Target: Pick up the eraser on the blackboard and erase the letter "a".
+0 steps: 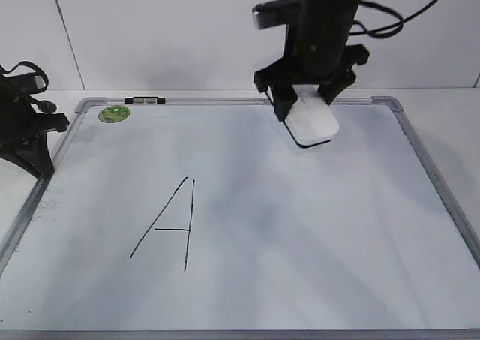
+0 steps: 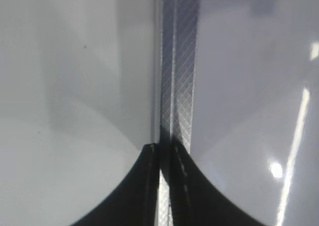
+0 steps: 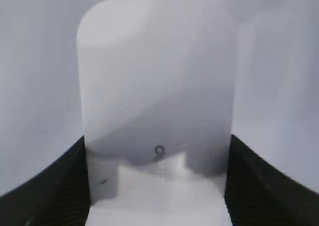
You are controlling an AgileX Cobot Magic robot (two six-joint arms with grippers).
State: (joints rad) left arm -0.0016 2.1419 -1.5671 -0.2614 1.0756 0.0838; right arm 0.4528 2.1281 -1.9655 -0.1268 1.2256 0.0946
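Resting flat on the whiteboard [image 1: 247, 280] near its far edge, right of centre, the eraser [image 1: 313, 122] is a white rounded block. In the exterior view its long axis runs from the far rim toward the camera, slanting slightly to the right, with the near end free and the far end between the fingers of the right gripper [image 1: 306, 98]. That gripper comes down almost vertically from a dark arm above and clamps the eraser by its long sides. In the right wrist view the eraser [image 3: 157, 96] points straight away from the camera, with a black finger [image 3: 60, 186] pressed against each side and small grey lettering near the held end.

A large angular capital "A" [image 1: 169, 224] is drawn in thin black marker left of centre, well apart from the eraser. A round green sticker [image 1: 114, 114] sits by the far-left corner.

The left gripper [image 1: 30, 130] rests beyond the board's left edge. In the left wrist view its fingertips [image 2: 149, 186] are pressed together above the grey frame [image 2: 179, 61].
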